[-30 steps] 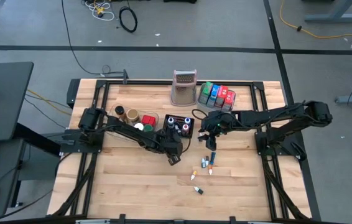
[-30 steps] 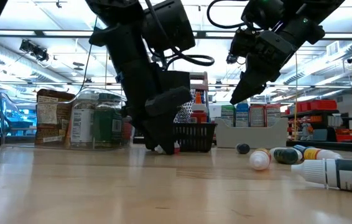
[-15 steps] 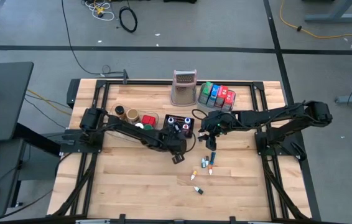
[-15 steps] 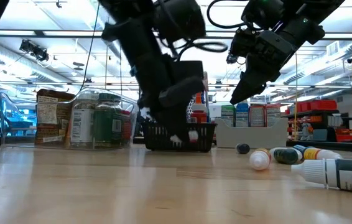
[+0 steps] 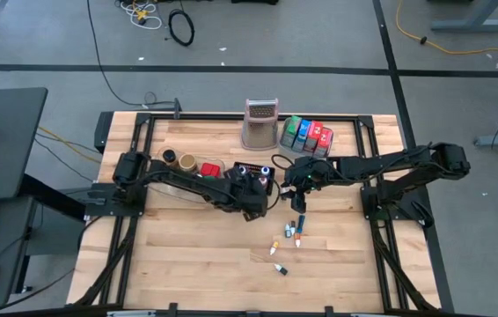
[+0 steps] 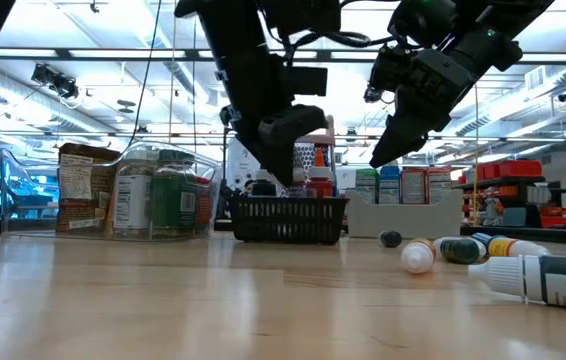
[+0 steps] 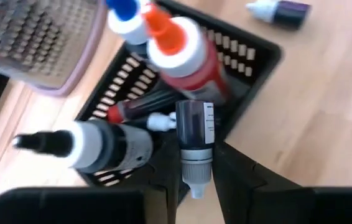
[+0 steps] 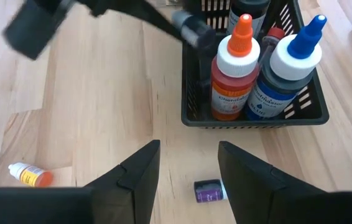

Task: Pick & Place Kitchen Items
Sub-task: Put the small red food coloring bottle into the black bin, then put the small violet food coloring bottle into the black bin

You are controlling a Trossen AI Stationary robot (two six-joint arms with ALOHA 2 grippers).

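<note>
On the near part of the table [image 5: 196, 255] lie the loose bottles: one small bottle [image 5: 280, 269] lies alone nearest the front edge, and a little behind it a group of bottles [image 5: 290, 232] lies on the wood. In the low view, these show at the right side, a white-tipped one [image 6: 418, 256] and a long one [image 6: 553, 282] closest to the camera.

Behind them, in the middle of the table, stands the black basket [image 5: 253, 176]. An orange-capped bottle [image 8: 233, 68] and a blue-capped bottle [image 8: 291, 68] stand upright inside it, and a black-capped one [image 7: 89, 145] stands in it too. A small purple bottle [image 8: 208, 190] lies on the wood just outside the basket.

The left gripper [image 7: 191, 163] hangs above the basket. Its jaws are nearly closed and clamp a small dark bottle with a grey cap [image 7: 194, 143], so this bottle is in the air over the basket, not yet inside.

The right gripper [image 8: 188, 163] hovers just beside the basket, on its right side, above the purple bottle. Its jaws are about half open and hold nothing.

To the left of the basket is the clear tub [image 5: 198, 169] with round jars [image 5: 187, 163] in it. Farther back stand the grater [image 5: 260, 123] and the grey tray [image 5: 306, 136] with packets [image 5: 311, 132] upright in it.
</note>
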